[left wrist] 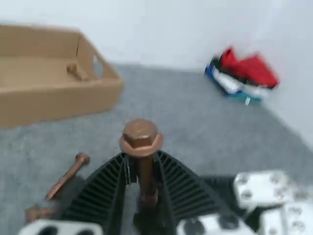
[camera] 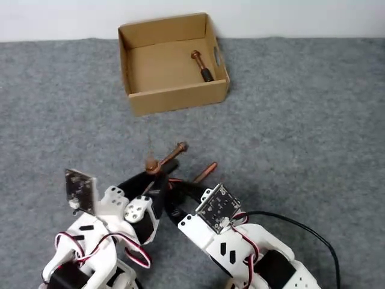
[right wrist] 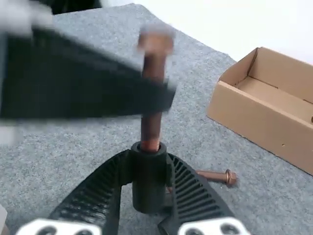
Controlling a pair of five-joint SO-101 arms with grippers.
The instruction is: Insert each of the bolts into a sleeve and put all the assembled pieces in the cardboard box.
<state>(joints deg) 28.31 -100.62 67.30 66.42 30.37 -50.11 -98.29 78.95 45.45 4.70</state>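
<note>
Nearest, a sleeve (right wrist: 146, 183) is being pinched by the right gripper (right wrist: 147, 161), and the bolt (left wrist: 141, 139) in it is being clamped by the left gripper (left wrist: 142, 160).

Seen from above, the light is bright, even and soft. The grey worktop (camera: 301, 120) is lit alike from edge to edge, and the wall (camera: 301, 18) at the far edge is almost washed-out white. The box (camera: 180, 99) at 12 o'clock throws a thin, faint shadow at the foot of its near wall. The arms at 6 o'clock lay short, soft shadows beneath them, so the light seems to fall from overhead.

In the left wrist view the bolt (left wrist: 141, 139) in the left jaws looks soft. The box and a red bundle (left wrist: 244, 73) far behind it are smeared.

In the right wrist view the sleeve (right wrist: 148, 174) in the right jaws is crisp. The bolt's head and the left jaws crossing it are heavily blurred.
</note>
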